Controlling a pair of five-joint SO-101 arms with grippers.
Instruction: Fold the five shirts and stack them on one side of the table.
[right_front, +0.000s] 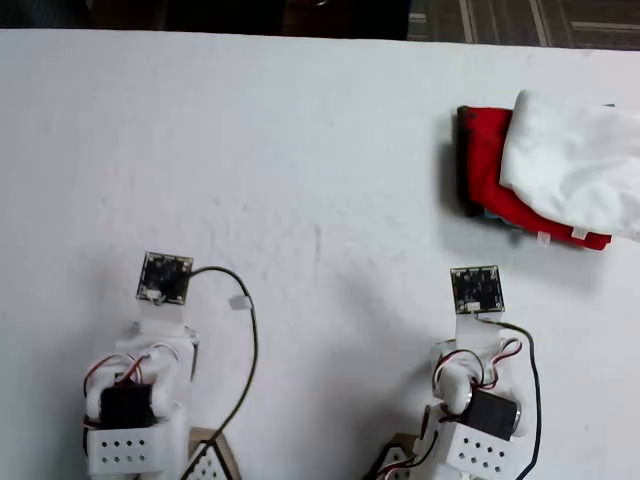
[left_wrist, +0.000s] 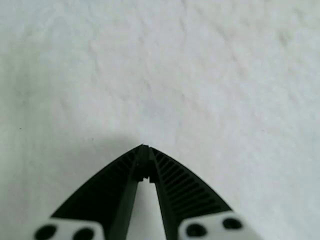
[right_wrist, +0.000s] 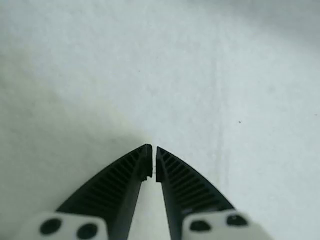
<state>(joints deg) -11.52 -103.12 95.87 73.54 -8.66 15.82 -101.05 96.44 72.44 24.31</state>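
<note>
A stack of folded shirts lies at the table's right edge in the high view: a white shirt (right_front: 580, 160) on top, a red shirt (right_front: 490, 170) under it, and a sliver of blue at the bottom (right_front: 500, 218). Both arms sit at the near edge, well short of the stack. My left gripper (left_wrist: 144, 149) is shut with nothing in it, its tips touching just above the bare white cloth. My right gripper (right_wrist: 154, 150) is shut too and holds nothing, with only a hairline slit between its tips.
A white cloth covers the table (right_front: 300, 150). The left arm (right_front: 140, 400) and right arm (right_front: 480, 400) stand side by side at the front. A black cable (right_front: 250, 340) loops beside the left arm. Dark floor runs beyond the far edge.
</note>
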